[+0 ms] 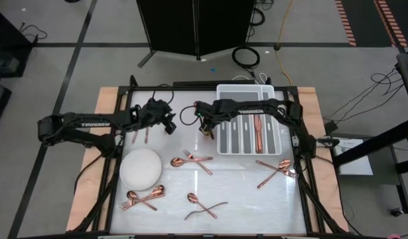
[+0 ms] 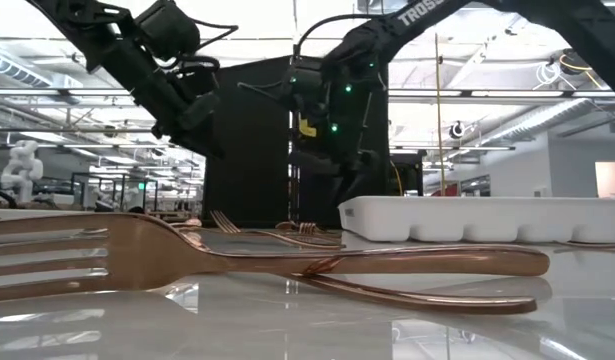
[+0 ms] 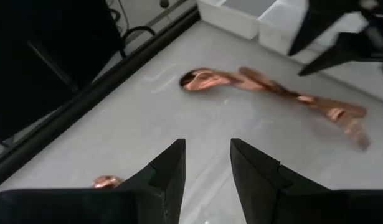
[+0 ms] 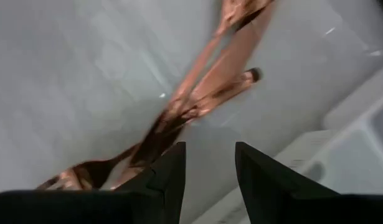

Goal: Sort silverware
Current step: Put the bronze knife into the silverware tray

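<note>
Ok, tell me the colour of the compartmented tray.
White; the tray shows best in the high view.

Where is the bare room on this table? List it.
Free: the near right corner, below the tray and right of the bottom-centre cutlery. Crowded: around the right gripper and the central pile.

One white plate, one compartmented tray, five loose silverware clusters
</note>
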